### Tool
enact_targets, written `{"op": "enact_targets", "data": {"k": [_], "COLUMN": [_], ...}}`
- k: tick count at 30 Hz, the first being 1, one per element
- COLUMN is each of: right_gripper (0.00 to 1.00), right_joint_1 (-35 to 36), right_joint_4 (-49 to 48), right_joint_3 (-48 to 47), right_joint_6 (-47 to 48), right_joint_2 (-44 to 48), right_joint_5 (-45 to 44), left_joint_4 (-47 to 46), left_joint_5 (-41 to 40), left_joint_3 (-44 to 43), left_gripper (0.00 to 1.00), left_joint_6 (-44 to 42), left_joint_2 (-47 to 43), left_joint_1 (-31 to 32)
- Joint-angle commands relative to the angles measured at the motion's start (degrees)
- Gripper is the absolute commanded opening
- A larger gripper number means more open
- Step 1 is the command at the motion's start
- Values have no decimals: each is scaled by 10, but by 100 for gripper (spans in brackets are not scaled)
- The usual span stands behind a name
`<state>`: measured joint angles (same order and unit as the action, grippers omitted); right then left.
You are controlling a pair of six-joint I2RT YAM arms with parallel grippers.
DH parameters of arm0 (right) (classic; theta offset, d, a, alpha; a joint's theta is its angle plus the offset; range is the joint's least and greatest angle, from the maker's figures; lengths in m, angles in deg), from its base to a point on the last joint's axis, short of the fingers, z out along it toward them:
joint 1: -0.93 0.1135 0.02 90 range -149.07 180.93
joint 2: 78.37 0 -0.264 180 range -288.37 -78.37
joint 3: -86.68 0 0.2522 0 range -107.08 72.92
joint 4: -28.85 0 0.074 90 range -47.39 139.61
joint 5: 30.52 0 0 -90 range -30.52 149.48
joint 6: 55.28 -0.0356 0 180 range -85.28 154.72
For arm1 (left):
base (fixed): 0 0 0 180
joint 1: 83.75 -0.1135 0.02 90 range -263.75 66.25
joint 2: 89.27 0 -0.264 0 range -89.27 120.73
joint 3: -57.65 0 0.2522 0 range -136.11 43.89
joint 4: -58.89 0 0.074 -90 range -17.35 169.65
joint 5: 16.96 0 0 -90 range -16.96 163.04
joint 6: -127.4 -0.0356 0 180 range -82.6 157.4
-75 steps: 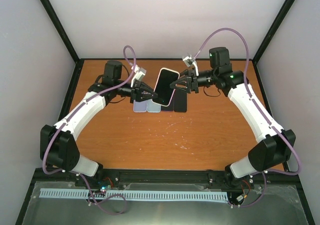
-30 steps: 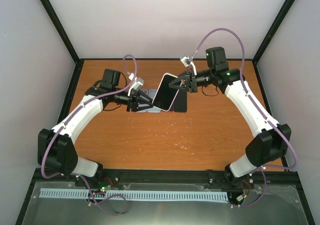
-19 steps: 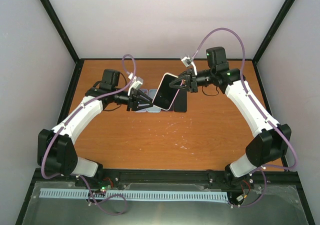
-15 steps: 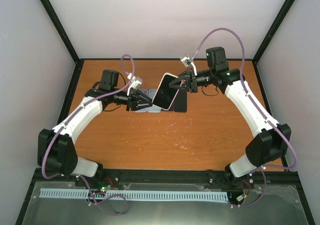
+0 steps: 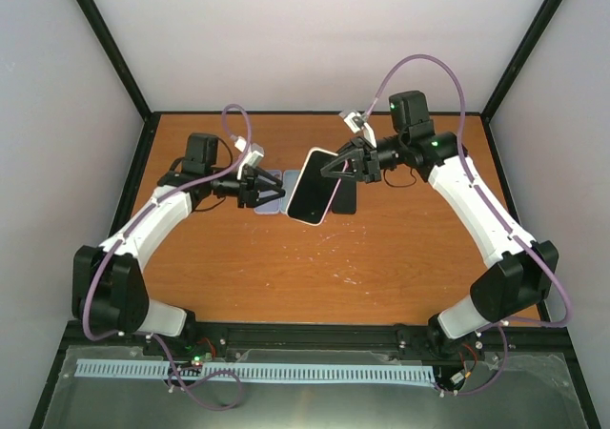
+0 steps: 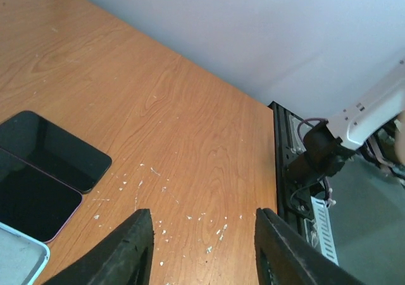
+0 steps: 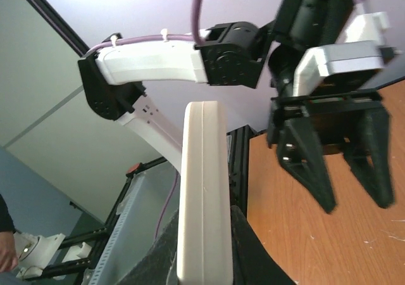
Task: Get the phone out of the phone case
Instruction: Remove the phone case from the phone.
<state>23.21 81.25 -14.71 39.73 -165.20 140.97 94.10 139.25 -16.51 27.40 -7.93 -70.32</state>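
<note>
Right pincer clamped on upper edge of phone case; phone inside case, dark screen facing up. Cased phone tilted, sloping down from right pincer's tips toward tabletop; cannot tell if low end touches. Left pincer apart, nothing between fingers, just beside phone's lower side, clear gap. Below-left of left pincer in wrist view: two dark phones flat on tabletop, pale blue case next to them.

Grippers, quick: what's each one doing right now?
Left gripper: open, holding nothing.
Right gripper: closed on the cased phone.
</note>
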Motion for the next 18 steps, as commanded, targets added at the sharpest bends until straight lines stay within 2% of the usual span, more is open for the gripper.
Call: {"op": "enact_targets", "data": {"k": [1, 6, 18], "right_gripper": [3, 3, 3], "right_joint_1": [-15, -18, -18], "right_joint_4": [-45, -62, -63], "right_joint_3": [-23, -20, -13], "right_joint_6": [-37, -45, -47], "right_joint_2": [2, -2, -8], "right_joint_5": [-6, -24, -25], "left_joint_4": [16, 20, -26], "left_joint_5": [46, 81, 79], "left_joint_3": [8, 14, 7], "left_gripper": [48, 55, 55], "left_joint_6": [-42, -25, 34], "left_joint_2": [-65, -96, -83], "left_joint_1": [0, 2, 42]}}
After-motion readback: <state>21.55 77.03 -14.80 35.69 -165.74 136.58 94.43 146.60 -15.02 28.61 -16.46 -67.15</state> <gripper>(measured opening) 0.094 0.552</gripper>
